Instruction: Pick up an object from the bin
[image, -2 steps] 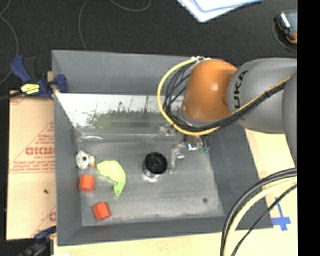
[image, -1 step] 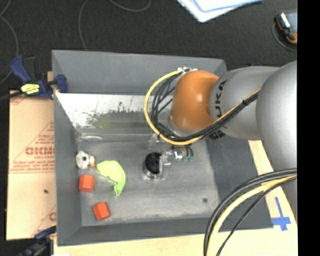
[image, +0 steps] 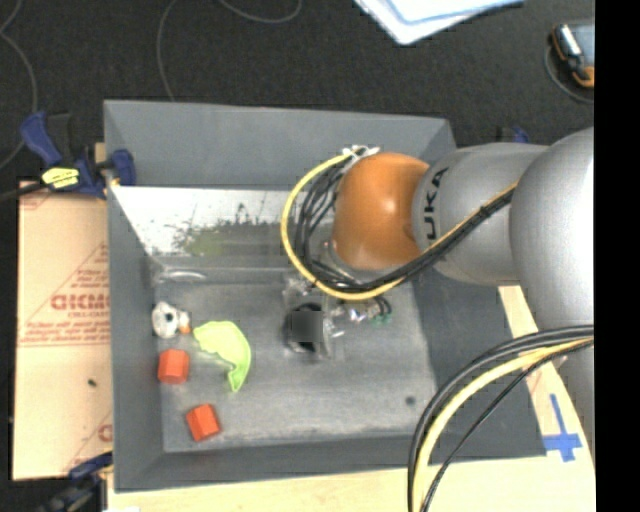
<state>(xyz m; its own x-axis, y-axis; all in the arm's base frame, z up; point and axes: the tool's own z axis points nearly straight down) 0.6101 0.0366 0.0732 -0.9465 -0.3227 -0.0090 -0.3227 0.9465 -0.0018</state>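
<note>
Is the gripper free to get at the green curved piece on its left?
Probably yes: the green curved piece lies in the open left of the gripper, with nothing between them. An orange block sits close on its far side.

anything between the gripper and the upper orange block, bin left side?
Yes: in the camera view a lime-green curved piece lies between the gripper and that orange block.

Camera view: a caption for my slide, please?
Robot gripper inside grey metal bin, near but apart from curved light-green plastic piece.
</note>
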